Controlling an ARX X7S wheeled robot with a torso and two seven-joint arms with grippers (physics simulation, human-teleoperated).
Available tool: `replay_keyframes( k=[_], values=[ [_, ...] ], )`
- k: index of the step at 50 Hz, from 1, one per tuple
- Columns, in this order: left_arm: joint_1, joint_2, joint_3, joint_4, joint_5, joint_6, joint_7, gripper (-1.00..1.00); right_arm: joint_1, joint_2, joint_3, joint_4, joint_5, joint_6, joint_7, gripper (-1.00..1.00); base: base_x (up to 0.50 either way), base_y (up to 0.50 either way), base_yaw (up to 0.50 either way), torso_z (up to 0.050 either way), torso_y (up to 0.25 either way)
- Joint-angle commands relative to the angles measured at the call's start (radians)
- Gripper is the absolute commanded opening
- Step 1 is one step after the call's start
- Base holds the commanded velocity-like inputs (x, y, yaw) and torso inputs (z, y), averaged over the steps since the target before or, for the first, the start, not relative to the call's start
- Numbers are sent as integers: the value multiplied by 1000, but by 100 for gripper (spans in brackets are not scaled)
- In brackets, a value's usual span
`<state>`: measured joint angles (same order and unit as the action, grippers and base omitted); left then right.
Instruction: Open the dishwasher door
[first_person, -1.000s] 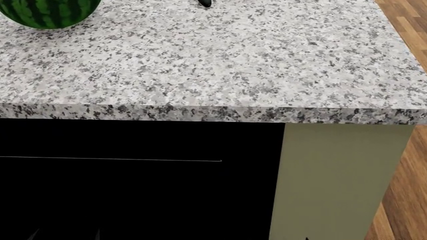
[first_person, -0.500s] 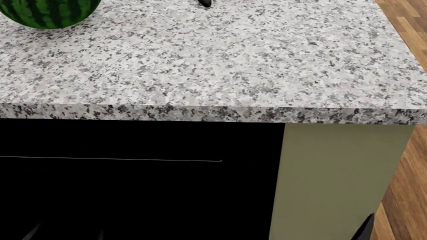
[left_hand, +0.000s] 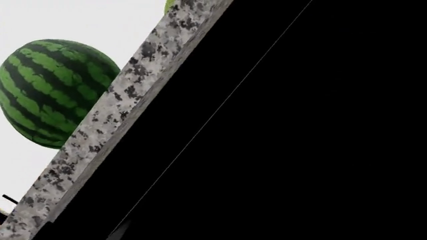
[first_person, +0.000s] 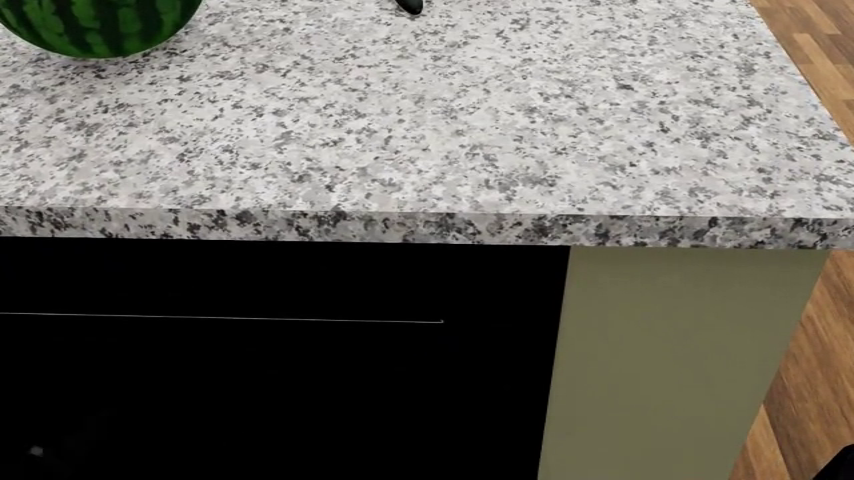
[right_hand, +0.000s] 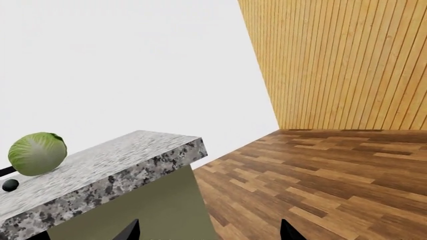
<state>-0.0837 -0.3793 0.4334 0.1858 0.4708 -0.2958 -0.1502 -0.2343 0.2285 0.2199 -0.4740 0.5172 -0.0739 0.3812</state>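
Countertop (first_person: 427, 120): speckled granite, upper field. Dishwasher door (first_person: 267, 360): black panel at 7 o'clock, shut beneath the overhang. Cabinet panel (first_person: 667, 360): olive, 5 o'clock. Watermelon (first_person: 94, 20): 11 o'clock. Right gripper (right_hand: 208, 231): tips spread, nothing held. Left gripper: jaw state cannot be told. Risk: a slip is judged likely on the glossy, featureless face. Change: the right arm's dark tip has moved right into the bottom corner.

R gripper (right_hand: 210, 231): only two dark pointed fingertips (right_hand: 131, 231) show at the edge of the R wrist view, set well apart, nothing between them, so jaws spread. Head view: dark sliver of the R arm (first_person: 841, 462) in the bottom corner. L gripper: can't make it out in any view.
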Motion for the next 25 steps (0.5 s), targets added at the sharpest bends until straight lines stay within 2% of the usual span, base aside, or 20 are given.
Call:
replay_keyframes(
  k=[1,7,16,25],
  values=[
    [-87,-73,120,36,287,-166,92,100,2,-1,-11,9,1,-9,-4,100,0,0,0,0,0],
    [-150,-93,160,6,382,-215,156,100,2,-1,-16,16,3,-15,-7,100,0,0,0,0,0],
    [-241,-91,178,-31,407,-257,268,100,0,5,-19,12,5,-15,-4,100,0,0,0,0,0],
    [-317,-94,184,-97,415,-260,307,100,8,12,-27,1,2,-4,7,100,0,0,0,0,0]
  ],
)
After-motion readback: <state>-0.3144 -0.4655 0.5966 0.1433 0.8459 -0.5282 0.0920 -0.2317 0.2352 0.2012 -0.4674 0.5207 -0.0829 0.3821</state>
